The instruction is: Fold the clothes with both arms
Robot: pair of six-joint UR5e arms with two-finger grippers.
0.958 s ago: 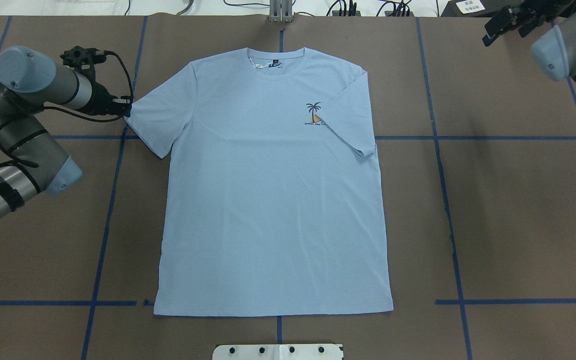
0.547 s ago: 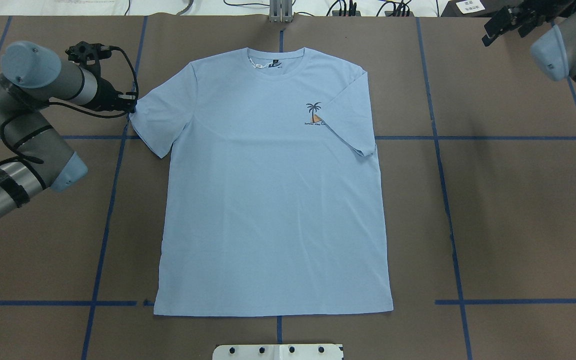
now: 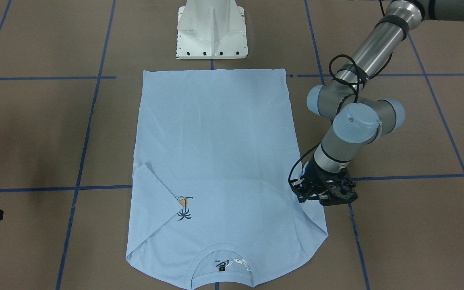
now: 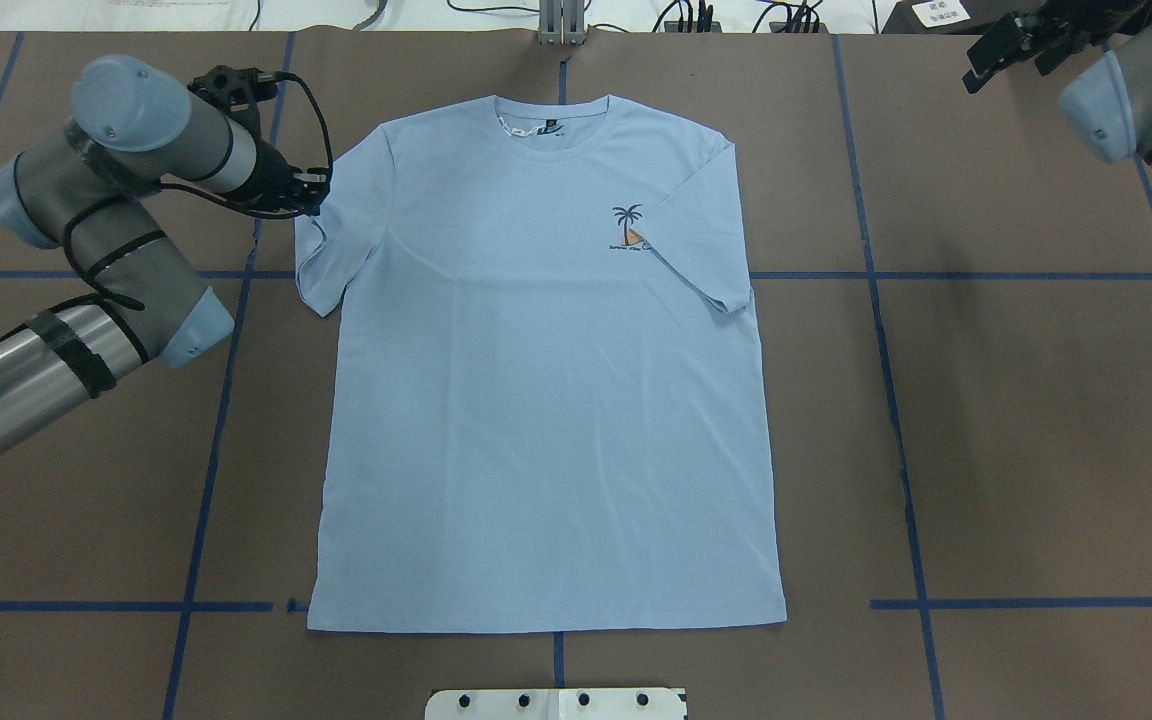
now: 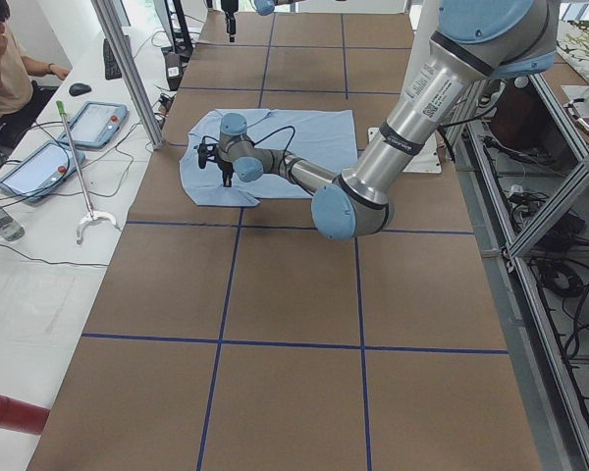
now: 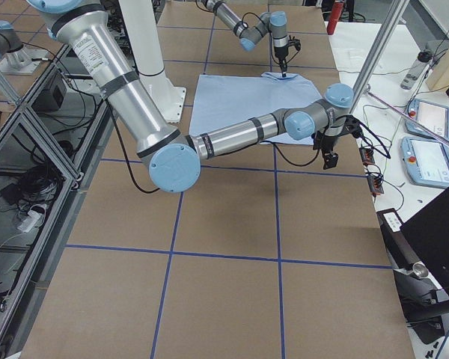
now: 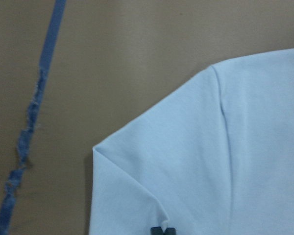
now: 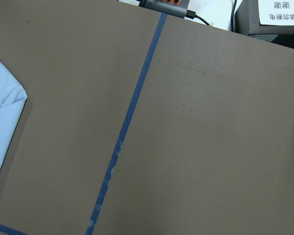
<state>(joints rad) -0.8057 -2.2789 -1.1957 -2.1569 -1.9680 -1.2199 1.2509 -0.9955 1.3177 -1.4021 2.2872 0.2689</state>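
Left claw [image 4: 312,203], black and two-fingered, is closed narrow on the outer edge of one sleeve of the light blue short-sleeved fabric T-shirt [image 4: 536,420]. In the left wrist view its two dark fingertips [image 7: 157,230] sit almost together on the cloth. The gripped sleeve is drawn in toward the body, and a soft diagonal crease runs across it. Left arm [image 4: 16,385], a silver-grey tube with light blue joint caps and looped black cable, reaches in from the table's left side.

The T-shirt lies flat and face up in the middle of the brown matte table [image 4: 1036,450], which is marked with blue tape lines [image 4: 986,275]. Its ribbed round collar [image 4: 551,125] is on the side away from the white pedestal base [image 3: 212,28], and the straight hem lies toward it. The other sleeve [image 4: 711,240] is folded in over the chest, its edge touching the small orange-and-dark palm logo [image 4: 628,228]. The body cloth is smooth, with faint wrinkles only.

Right claw [image 4: 1001,48], also black, hangs above the table's far right corner, well apart from the T-shirt. It stands wide open.
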